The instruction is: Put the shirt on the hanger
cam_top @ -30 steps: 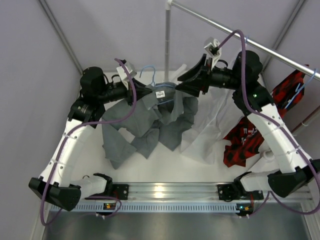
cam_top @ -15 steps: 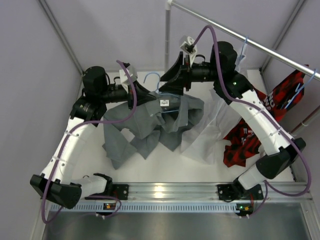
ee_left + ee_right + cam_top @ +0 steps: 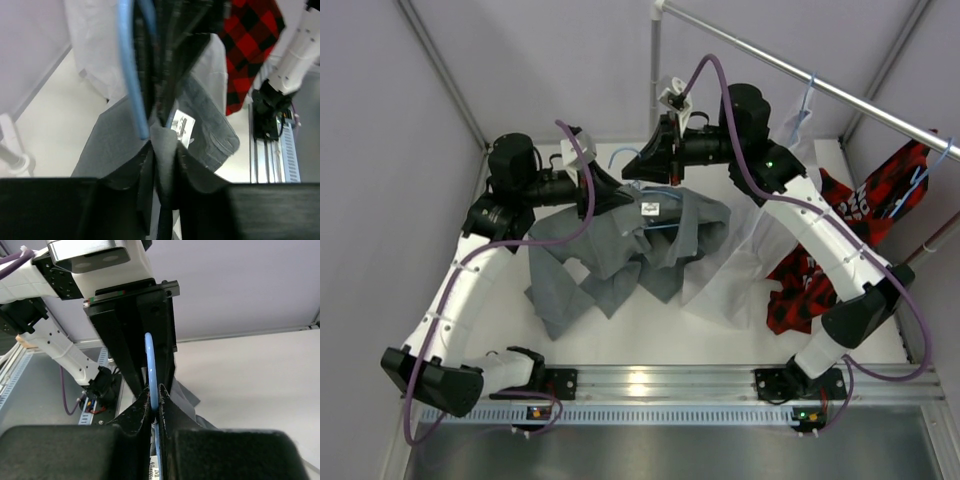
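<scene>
Since a second ago, my right claw (image 3: 154, 401) has swung left past the white shirt (image 3: 722, 280) and clenched on the light-blue hanger (image 3: 150, 360). My left claw (image 3: 162, 150) grips the grey shirt (image 3: 610, 250) by its collar, just left of the white label. Fabric hides most of the hanger's frame.

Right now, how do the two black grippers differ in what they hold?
The left gripper pinches the soft grey button-up shirt; the right gripper pinches the thin light-blue hanger. The left gripper comes in from the left, the right gripper from the right. Both are shut, meeting by the shirt's collar.
</scene>
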Robot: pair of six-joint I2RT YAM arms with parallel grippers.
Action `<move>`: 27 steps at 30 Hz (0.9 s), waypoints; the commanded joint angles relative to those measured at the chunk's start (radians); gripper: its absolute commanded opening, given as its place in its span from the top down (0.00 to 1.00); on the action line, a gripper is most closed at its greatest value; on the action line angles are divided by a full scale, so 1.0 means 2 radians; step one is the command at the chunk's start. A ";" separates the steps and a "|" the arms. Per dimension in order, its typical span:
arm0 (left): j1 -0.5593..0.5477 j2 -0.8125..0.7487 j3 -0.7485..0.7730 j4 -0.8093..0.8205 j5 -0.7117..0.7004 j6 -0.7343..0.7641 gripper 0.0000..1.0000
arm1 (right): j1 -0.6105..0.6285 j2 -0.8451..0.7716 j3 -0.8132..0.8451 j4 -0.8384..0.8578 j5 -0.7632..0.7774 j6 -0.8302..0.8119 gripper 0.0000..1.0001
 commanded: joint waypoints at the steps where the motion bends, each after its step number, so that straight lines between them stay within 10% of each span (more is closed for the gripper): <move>1: 0.000 -0.021 0.003 0.035 -0.091 -0.002 0.69 | 0.007 -0.017 0.003 0.014 0.014 -0.014 1.00; 2: 0.000 -0.025 0.005 0.037 -0.125 -0.013 0.50 | 0.005 -0.026 -0.003 0.014 0.034 -0.015 1.00; 3: 0.000 -0.029 0.005 0.040 -0.156 -0.016 0.02 | 0.003 -0.030 -0.006 0.014 0.043 -0.018 1.00; 11: 0.000 -0.181 -0.082 0.059 -0.581 -0.120 0.02 | -0.013 -0.064 -0.016 -0.027 0.163 -0.032 1.00; 24: 0.000 -0.288 -0.356 0.090 -0.628 -0.284 0.02 | -0.030 -0.051 0.062 -0.070 0.143 -0.028 1.00; 27: 0.000 -0.261 -0.356 0.093 -0.657 -0.287 0.19 | -0.030 -0.055 0.063 -0.070 0.125 -0.023 1.00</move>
